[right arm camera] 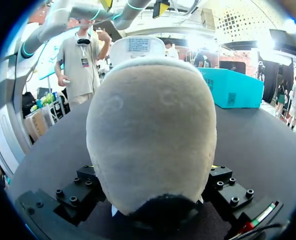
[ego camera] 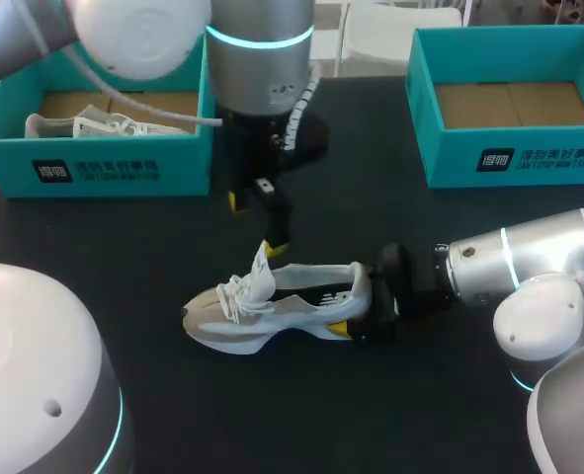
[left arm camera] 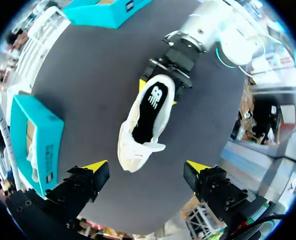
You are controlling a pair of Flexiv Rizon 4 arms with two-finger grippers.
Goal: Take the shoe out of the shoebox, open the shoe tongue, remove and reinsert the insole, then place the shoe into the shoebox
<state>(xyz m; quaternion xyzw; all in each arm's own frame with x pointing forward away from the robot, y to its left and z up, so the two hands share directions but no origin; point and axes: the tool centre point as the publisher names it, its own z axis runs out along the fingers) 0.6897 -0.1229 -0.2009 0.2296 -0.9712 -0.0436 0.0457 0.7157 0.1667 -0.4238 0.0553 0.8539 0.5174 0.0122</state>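
A white and grey shoe [ego camera: 272, 311] stands upright on the black table [ego camera: 124, 247], toe pointing left, its tongue [ego camera: 263, 265] pulled up. The left wrist view looks down into the shoe [left arm camera: 142, 120] and shows its black insole [left arm camera: 149, 112] inside. My right gripper [ego camera: 363, 314] is shut on the heel from both sides; in its own view the heel [right arm camera: 153, 130] fills the space between its fingers [right arm camera: 77, 195]. My left gripper [ego camera: 254, 225] hangs open well above the tongue, with nothing between its yellow tips [left arm camera: 95, 165].
A teal shoebox [ego camera: 94, 163] at the back left holds a second white shoe [ego camera: 104, 123]. Another teal shoebox [ego camera: 514, 158] stands at the back right with only its cardboard floor showing.
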